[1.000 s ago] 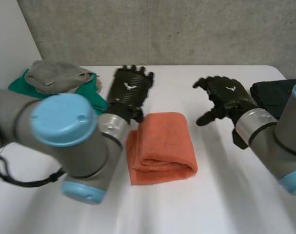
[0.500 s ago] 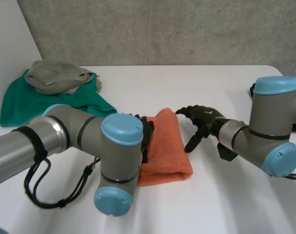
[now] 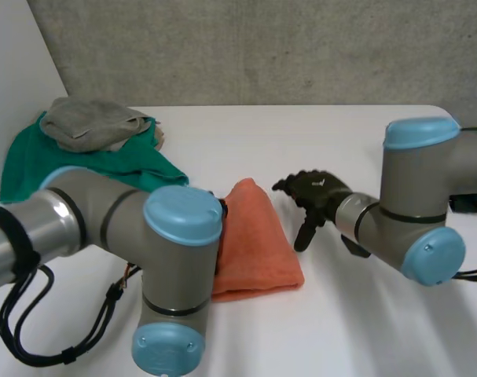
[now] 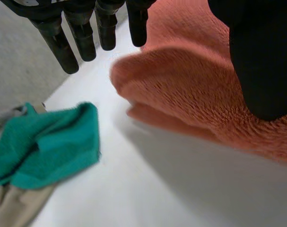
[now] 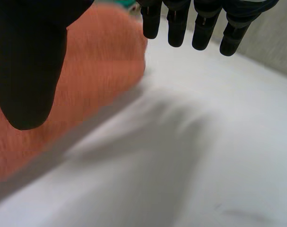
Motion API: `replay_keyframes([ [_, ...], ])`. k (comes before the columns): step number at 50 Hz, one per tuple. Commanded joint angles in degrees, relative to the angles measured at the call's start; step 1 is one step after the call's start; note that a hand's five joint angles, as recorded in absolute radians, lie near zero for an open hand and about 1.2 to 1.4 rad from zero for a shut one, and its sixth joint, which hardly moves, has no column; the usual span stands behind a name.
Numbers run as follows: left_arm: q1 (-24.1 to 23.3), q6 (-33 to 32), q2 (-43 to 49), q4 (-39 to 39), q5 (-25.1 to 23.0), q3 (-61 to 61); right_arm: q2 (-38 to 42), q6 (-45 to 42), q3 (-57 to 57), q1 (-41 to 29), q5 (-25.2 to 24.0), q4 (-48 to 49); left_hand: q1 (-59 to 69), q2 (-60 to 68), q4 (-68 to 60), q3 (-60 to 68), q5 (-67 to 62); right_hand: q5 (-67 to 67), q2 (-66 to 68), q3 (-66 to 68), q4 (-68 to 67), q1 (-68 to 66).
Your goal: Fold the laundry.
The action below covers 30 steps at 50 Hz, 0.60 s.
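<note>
A folded orange towel (image 3: 258, 243) lies mid-table. In the left wrist view my left hand (image 4: 82, 33) is open beside the towel's (image 4: 190, 94) left edge, with straight fingers above the table and the thumb over the orange pile. My left arm (image 3: 175, 259) stands in front of that edge in the head view. My right hand (image 3: 313, 192) hovers at the towel's right edge. It is open too, with the fingers (image 5: 204, 23) over bare table and the thumb above the towel (image 5: 100, 61). Neither hand holds the cloth.
A green cloth (image 3: 57, 161) with a grey cloth (image 3: 93, 122) heaped on it lies at the back left. Their near edge, green (image 4: 48, 146) and grey (image 4: 11, 208), lies just beyond my left hand. White table (image 3: 340, 314) runs in front of and behind the towel.
Both arms have lowered at the towel's two sides. Both hands have gone from partly curled to straight-fingered.
</note>
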<state>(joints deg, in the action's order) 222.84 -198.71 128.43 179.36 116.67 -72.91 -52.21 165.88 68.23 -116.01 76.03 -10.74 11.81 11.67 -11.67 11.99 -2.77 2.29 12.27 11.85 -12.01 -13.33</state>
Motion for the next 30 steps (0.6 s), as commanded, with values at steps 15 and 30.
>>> replay_keyframes([
  [15, 2.8, 0.4, -0.4, 0.5, -8.7, -3.6, 0.6, -2.3, 7.0, -2.9, -2.3, 5.5, -0.3, -0.1, 0.1, -0.4, 1.2, -2.3, -2.3, -1.9, 2.0, 3.3],
  [30, 3.3, 0.4, -5.5, 0.3, -9.0, -3.3, -5.0, -6.5, 7.3, -2.7, 3.9, 5.5, -0.1, 0.1, -0.1, -0.3, 1.0, -2.3, -2.3, -1.9, 2.0, 3.3],
])
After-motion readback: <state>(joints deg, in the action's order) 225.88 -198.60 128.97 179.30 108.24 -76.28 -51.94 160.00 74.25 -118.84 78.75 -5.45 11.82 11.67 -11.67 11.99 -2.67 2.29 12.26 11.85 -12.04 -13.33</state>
